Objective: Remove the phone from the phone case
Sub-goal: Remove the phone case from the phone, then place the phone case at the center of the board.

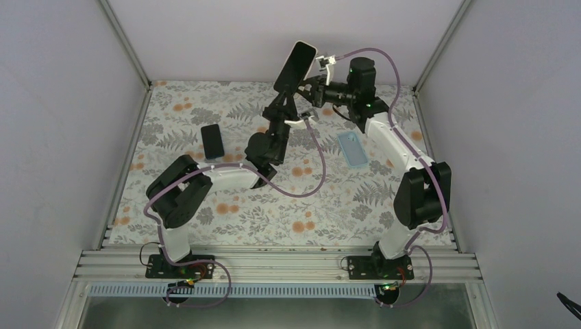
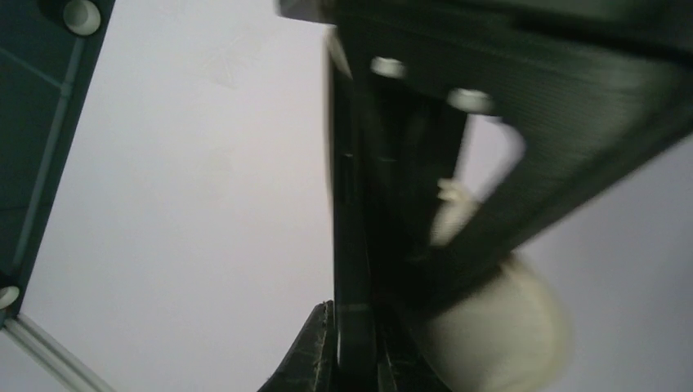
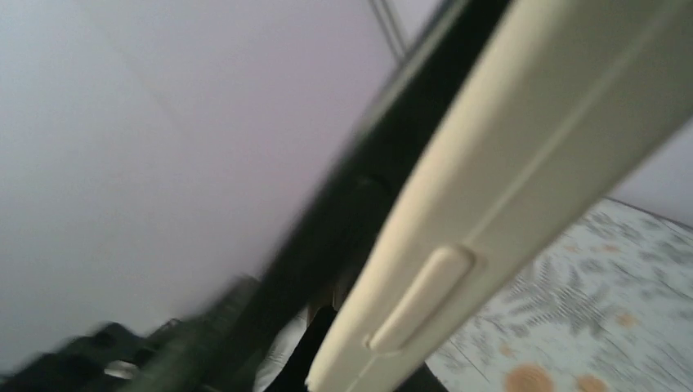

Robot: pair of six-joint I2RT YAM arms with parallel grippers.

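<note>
My left pincer point(image 1: 283, 89) grips the phone point(image 1: 296, 63) in its case point(image 3: 507, 163) at upper centre, my right pincer point(image 1: 307, 90) grips it too; uneven prying could twist the phone free and drop it.

White-linked arms point(image 1: 229, 175) with black joints point(image 1: 179, 199), looping purple cables point(image 1: 320, 171), black bolted bases point(image 1: 179, 264).

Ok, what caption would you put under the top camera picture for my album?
Left gripper holds a cased phone high above the floral table, right gripper at its lower right edge.
</note>
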